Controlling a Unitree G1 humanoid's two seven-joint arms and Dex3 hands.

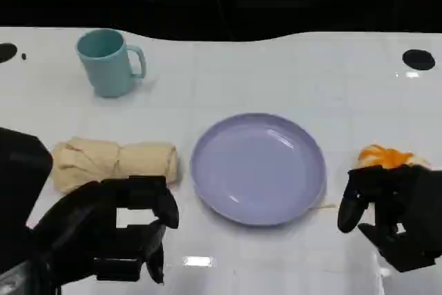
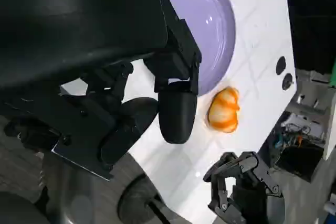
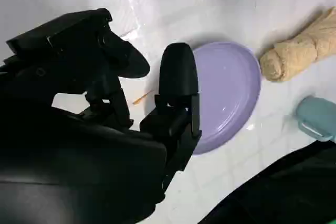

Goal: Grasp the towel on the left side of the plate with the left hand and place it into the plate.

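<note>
The rolled beige towel (image 1: 114,162), lying at centre left, is looking soft and light; the empty left robot hand (image 1: 121,236), fingers drawn closed, is best grasping its thick middle.

In the head view the left hand (image 1: 114,236) hides the near edge of the rolled towel (image 1: 114,162), and the hand itself runs off the picture's lower left. The right hand (image 1: 394,215) covers the lower part of an orange thing (image 1: 385,157); what it is cannot be told. In the right wrist view the towel and the teal mug (image 3: 317,118) are cut by the picture's edge, and a finger blocks part of the plate (image 3: 231,90). In the left wrist view that hand's shell covers part of the plate. A thin orange sliver (image 3: 142,97) on the desk (image 1: 276,67) is too small to name.
</note>
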